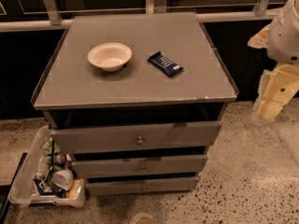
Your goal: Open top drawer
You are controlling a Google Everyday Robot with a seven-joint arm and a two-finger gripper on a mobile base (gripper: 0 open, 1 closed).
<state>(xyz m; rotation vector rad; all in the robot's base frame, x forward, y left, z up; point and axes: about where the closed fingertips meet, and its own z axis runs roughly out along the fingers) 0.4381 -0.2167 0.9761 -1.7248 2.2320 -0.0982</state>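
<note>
Pincer (pixel 272 98) hangs way off right, wide open. The top drawer (pixel 93 139) has its knob (pixel 139 140) down-left of it, front running sideways.

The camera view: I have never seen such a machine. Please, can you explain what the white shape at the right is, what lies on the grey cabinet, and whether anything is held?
This one picture looks down at a grey cabinet with three drawers. The white and cream shape at the right edge is the robot's arm. Its lower cream part is the gripper, the robot's hand. It hangs beside the cabinet, apart from it, and seems to hold nothing. On the cabinet's top lie a white bowl and, to its right, a dark blue snack bar. The top drawer has the widest front, with a small brass knob; the gripper does not touch it. On the floor at the left stands a clear plastic bin of small things.
</note>
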